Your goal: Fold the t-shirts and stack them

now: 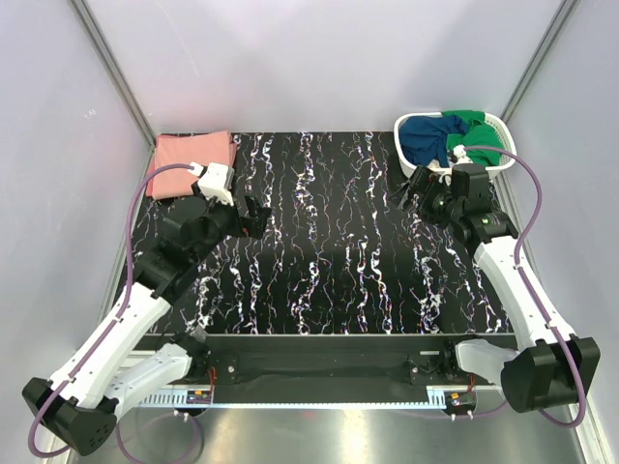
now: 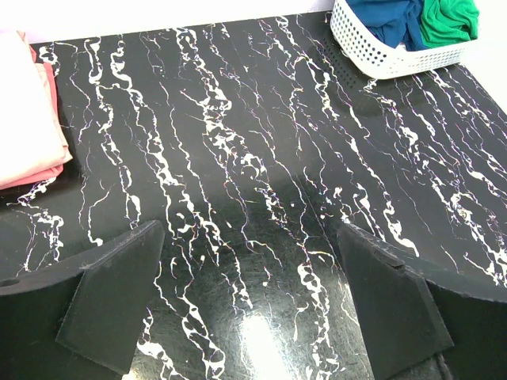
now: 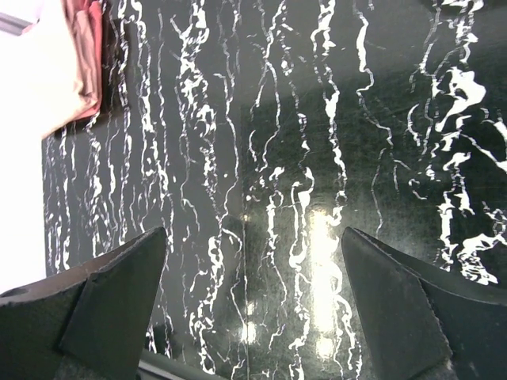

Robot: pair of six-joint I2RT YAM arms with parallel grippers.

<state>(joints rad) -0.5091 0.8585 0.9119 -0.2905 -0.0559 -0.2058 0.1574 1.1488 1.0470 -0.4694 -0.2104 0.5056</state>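
Black marbled tabletop (image 1: 319, 261) veined in white fills the frame between pale walls. At its upper left lies the pink shirt (image 1: 193, 164), folded into a flat rectangle. My left gripper (image 2: 249, 237) hangs just to the right of it, fingers spread wide with only bare table between them. Right of centre, my right gripper (image 3: 253, 233) sits just in front of the white basket (image 2: 380, 57) at the upper right. Its fingers are likewise spread and empty, and they face out over the table rather than into the basket. Inside the basket the navy shirt (image 1: 424, 140) is bunched on the left and the green shirt (image 1: 481, 135) on the right, heaped against each other. Both look like light, limp cotton that will sag and trail once lifted, so I judge the best hold is a pinch on a raised fold at the top of one heap. I would then lift high enough to clear the rim. The shirts may cling together, and the basket looks light enough to shift if the cloth drags on it.
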